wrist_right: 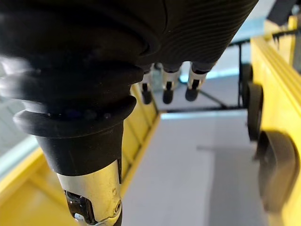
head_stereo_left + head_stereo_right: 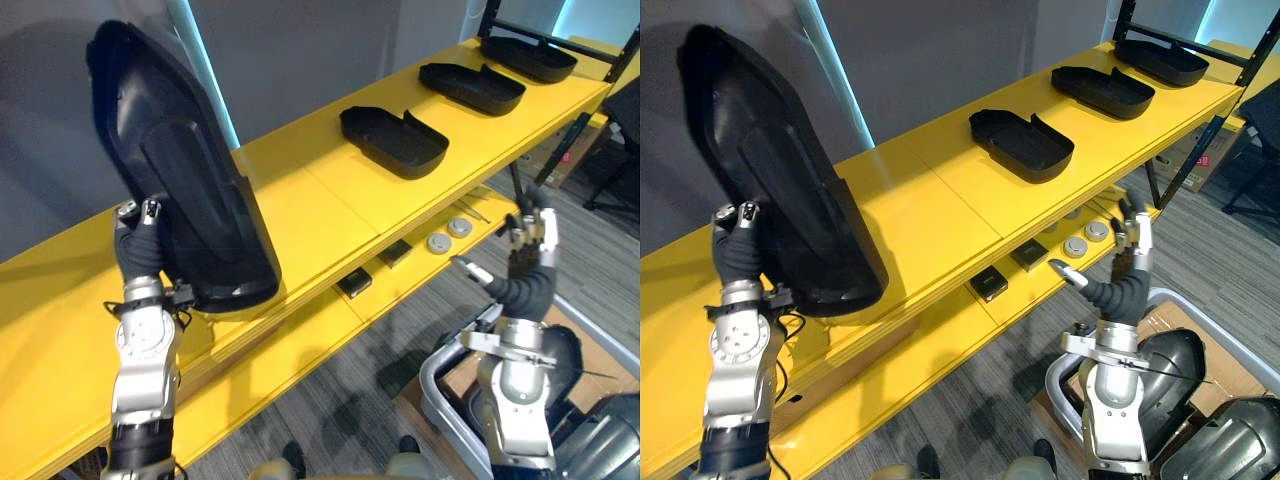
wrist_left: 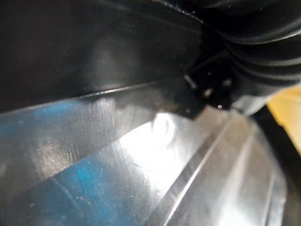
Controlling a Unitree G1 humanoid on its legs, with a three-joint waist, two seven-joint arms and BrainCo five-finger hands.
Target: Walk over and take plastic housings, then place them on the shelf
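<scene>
Left eye view: tall glossy-black housing (image 2: 190, 190)

Head stereo pair down on shelf (image 2: 330, 200), wrist cameras close

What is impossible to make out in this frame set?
- Left hand, how it holds the tilted housing: hidden behind it in the eye views, too close in the left wrist view.
- Small items on the lower shelf: too small to identify.

Left hand (image 2: 140, 245) points upward on a vertical forearm; right hand (image 2: 530, 248) upright, fingers straight, thumb spread.
</scene>
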